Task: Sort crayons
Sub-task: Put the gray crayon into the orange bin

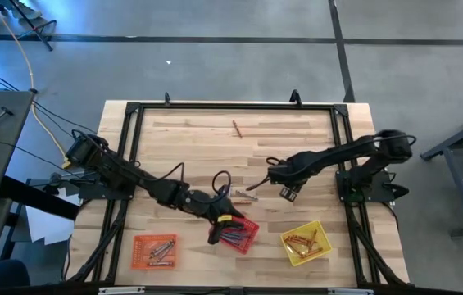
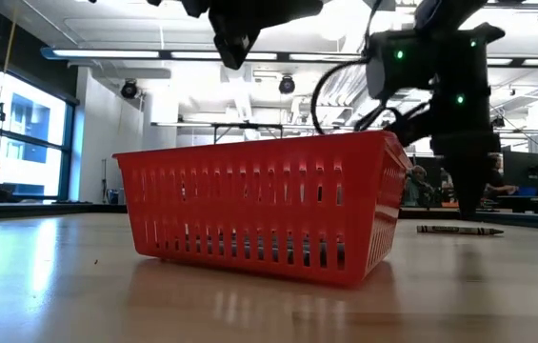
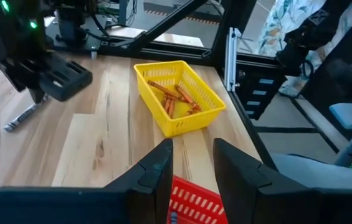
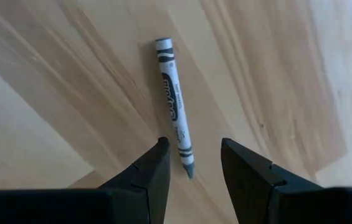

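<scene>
A grey crayon [image 4: 176, 106] lies flat on the wooden table [image 1: 215, 147]; it also shows in the left wrist view and the low view [image 2: 459, 230]. My right gripper [image 4: 194, 163] points down over it, open, with the crayon's pointed end between the fingertips and untouched. My left gripper [image 3: 191, 168] hovers open and empty above the red basket [image 1: 238, 234], which holds several crayons. A reddish crayon [image 1: 237, 129] lies alone near the table's far edge.
The yellow basket [image 3: 179, 96] with several orange crayons stands near the front right. The orange basket [image 1: 155, 250] with crayons stands at the front left. A black frame [image 1: 231, 106] runs round the table's edges. The table's middle and far half are mostly bare wood.
</scene>
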Available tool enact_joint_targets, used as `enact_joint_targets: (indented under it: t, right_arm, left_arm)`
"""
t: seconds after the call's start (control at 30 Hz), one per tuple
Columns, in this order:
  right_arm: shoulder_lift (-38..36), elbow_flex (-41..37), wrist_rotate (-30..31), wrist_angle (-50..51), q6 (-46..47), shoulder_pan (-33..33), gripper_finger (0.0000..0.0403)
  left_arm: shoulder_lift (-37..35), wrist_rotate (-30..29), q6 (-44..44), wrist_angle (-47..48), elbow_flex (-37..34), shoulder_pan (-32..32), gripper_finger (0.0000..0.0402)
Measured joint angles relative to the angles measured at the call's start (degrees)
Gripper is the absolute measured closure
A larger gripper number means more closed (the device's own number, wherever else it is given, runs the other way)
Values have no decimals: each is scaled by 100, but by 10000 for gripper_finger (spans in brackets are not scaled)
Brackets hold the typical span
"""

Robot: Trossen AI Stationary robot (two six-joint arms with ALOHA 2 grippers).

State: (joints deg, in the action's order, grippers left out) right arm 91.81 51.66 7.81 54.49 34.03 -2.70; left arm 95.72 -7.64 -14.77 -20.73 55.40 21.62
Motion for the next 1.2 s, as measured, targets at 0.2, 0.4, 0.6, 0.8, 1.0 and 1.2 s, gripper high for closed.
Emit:
enact_joint_targets:
  t: [0.2, 0.4, 0.6, 0.8, 1.0, 1.2]
  right_arm:
    - [399, 0, -93, -178, -174, 0, 266]
    - [596, 17, -254, -332, -494, 2, 266]
    - [614, 17, -331, -379, -822, 82, 268]
    - [631, 7, -578, -456, -860, 254, 343]
    - [627, 9, -637, -451, -813, 319, 387]
    - [225, -15, -572, -205, -881, 355, 398]
  left_arm:
    - [0, 2, 5, 41, 0, -24, 300]
    - [-2, 2, 3, 37, 0, 77, 300]
    - [-4, 2, 1, -17, 0, 168, 300]
    - [-7, 0, 1, -215, 0, 214, 300]
    - [-11, -4, 1, -344, 0, 282, 300]
    - [-150, -23, 161, -328, 0, 290, 300]
